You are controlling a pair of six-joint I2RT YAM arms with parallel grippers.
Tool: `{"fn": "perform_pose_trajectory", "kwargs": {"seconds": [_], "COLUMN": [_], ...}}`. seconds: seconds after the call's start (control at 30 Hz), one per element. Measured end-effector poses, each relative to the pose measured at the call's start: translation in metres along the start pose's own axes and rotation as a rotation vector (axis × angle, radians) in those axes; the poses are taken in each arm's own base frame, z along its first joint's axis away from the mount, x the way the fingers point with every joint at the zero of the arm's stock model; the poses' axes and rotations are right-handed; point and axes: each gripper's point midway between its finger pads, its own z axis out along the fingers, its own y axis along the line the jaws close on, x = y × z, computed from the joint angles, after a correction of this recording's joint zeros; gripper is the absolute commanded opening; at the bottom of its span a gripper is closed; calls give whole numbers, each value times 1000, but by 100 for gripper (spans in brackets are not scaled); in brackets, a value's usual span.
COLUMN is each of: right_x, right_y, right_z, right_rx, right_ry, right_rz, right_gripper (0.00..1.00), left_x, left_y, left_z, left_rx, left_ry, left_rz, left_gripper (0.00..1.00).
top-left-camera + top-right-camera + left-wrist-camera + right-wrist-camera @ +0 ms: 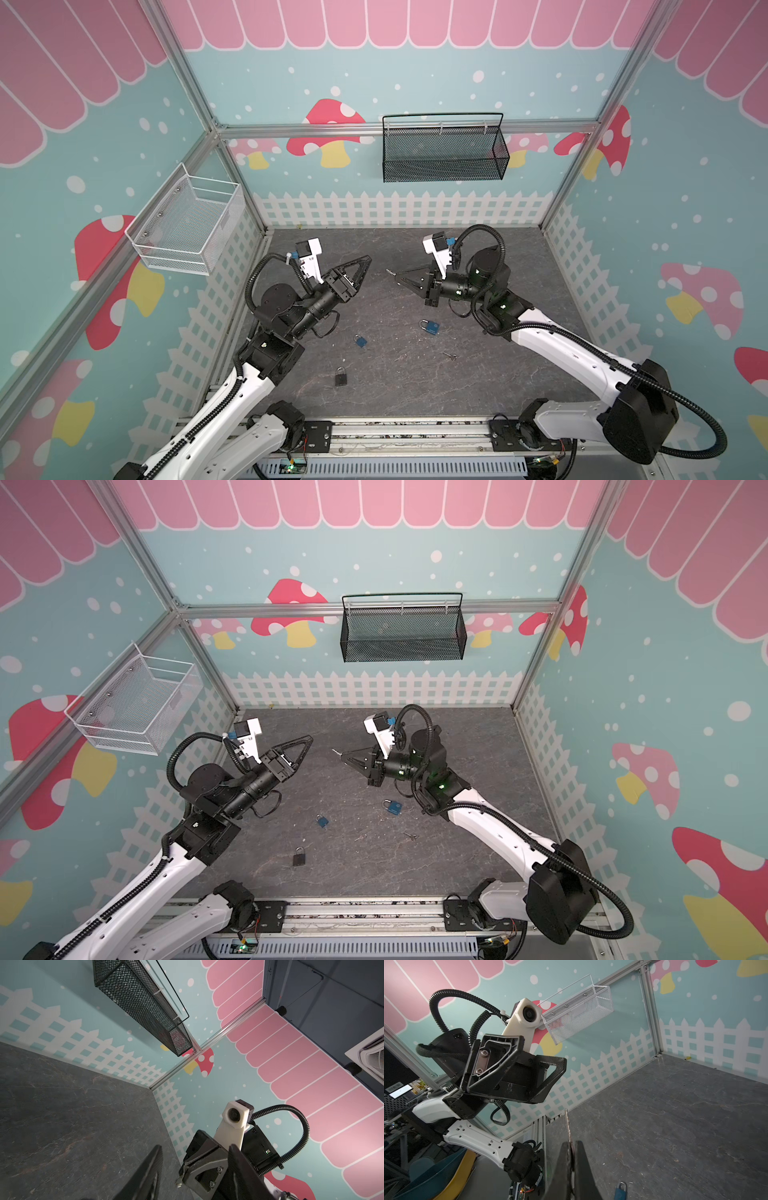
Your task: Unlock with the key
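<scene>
- Floor (415,395) lies under both my grippers. Every lock rests on it, none lifted yet.
- Left gripper (362,272) hangs raised, jaws apart with nothing between them, tips turned toward my right gripper.
- Right gripper (572,1145) is raised too, clamped on the key, facing the left one across a clear gap.
- Big blue lock (431,327) lies flat below my right wrist, the nearest to that hand. I cannot tell which lock this key fits.
- Small blue lock (360,341) lies below and behind my left gripper, near its forearm. I judge it the easiest for that empty hand to fetch.
- Black lock (340,377) lies further back along my left arm.
- Spare key (449,355) lies on the floor behind the big blue lock, under my right arm.
- Key (568,1124) juts straight out past my right fingertips, blade aimed at the left gripper. To do this step well, I should hold the right hand steady. I should take a lock by its body with the left, leaving the keyhole face bare. Then I should bring that face square to the blade before pushing in, since a skewed entry could twist the key in my grip.
</scene>
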Motion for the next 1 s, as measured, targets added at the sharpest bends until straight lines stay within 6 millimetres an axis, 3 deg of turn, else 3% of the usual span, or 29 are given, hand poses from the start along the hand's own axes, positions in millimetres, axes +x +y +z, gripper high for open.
{"fn": "perform_pose_trajectory", "kwargs": {"seconds": [0.37, 0.57, 0.73, 1.0], "right_x": [10, 7, -3, -9], "right_y": [-25, -21, -25, -18], "right_z": [8, 20, 16, 16], "right_rx": [251, 388, 471, 544], "right_ry": [2, -21, -69, -130], "right_rz": [-208, -479, -677, -946], "right_gripper": [0, 0, 0, 0], "left_x": [17, 0, -10, -1], "left_y": [22, 16, 13, 29], "left_z": [10, 14, 13, 25], "left_rx": [-128, -214, -284, -380], "left_ry": [52, 22, 9, 51], "left_rz": [-152, -271, -330, -417], "left_gripper": [51, 50, 47, 43]}}
